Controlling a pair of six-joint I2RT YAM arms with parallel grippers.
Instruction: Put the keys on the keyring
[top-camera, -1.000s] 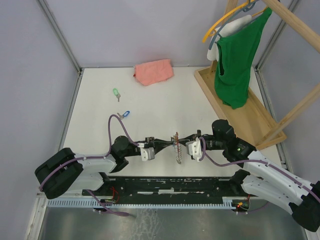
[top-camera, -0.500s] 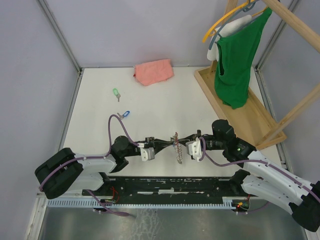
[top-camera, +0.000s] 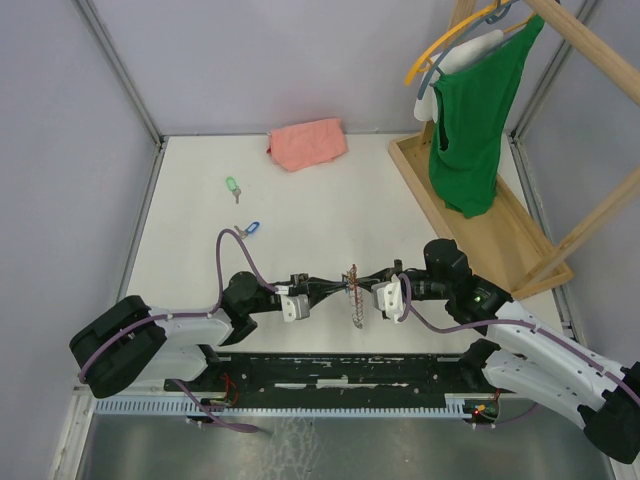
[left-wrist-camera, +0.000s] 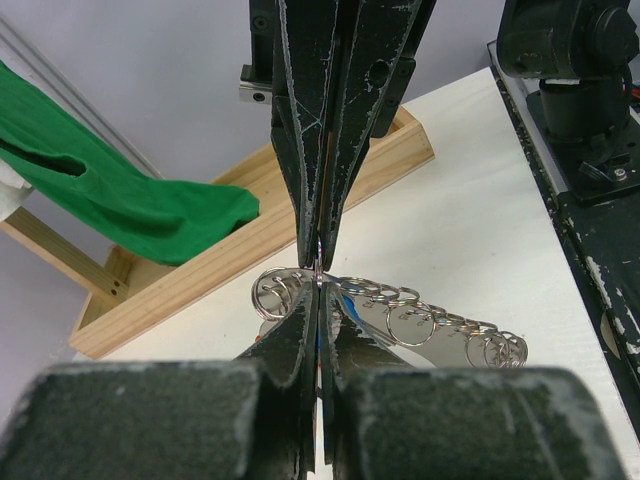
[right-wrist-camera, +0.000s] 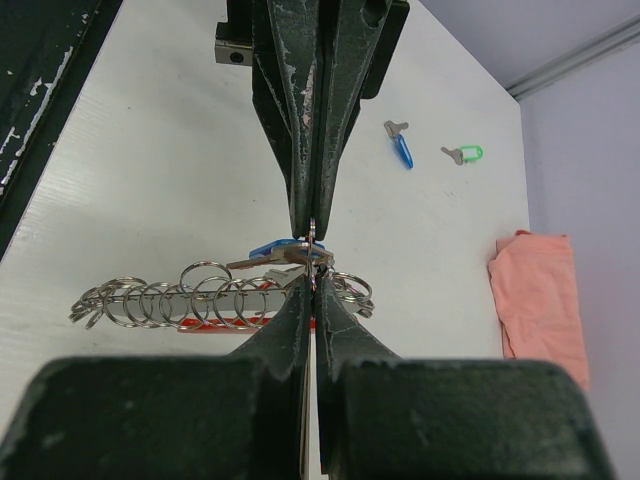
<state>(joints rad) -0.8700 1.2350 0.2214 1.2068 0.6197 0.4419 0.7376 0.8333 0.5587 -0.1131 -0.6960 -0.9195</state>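
Observation:
A row of silver keyrings (top-camera: 352, 292) on a red-based holder is held in the air over the table's near middle. My left gripper (top-camera: 340, 287) and right gripper (top-camera: 363, 285) meet tip to tip over it. Both are shut on the same thin keyring (right-wrist-camera: 313, 240) at the end of the row (left-wrist-camera: 420, 325). A blue-headed key (right-wrist-camera: 275, 250) hangs at that ring, between the two sets of tips. In the wrist views my left gripper (left-wrist-camera: 318, 285) and right gripper (right-wrist-camera: 313, 285) have their jaws pressed together. A loose green key (top-camera: 232, 187) and a loose blue key (top-camera: 250, 229) lie on the table to the far left.
A pink cloth (top-camera: 307, 143) lies at the table's back. A wooden rack (top-camera: 480, 215) with a green shirt (top-camera: 470, 130) on a hanger stands at the right. The arms' black base rail (top-camera: 340, 372) runs along the near edge.

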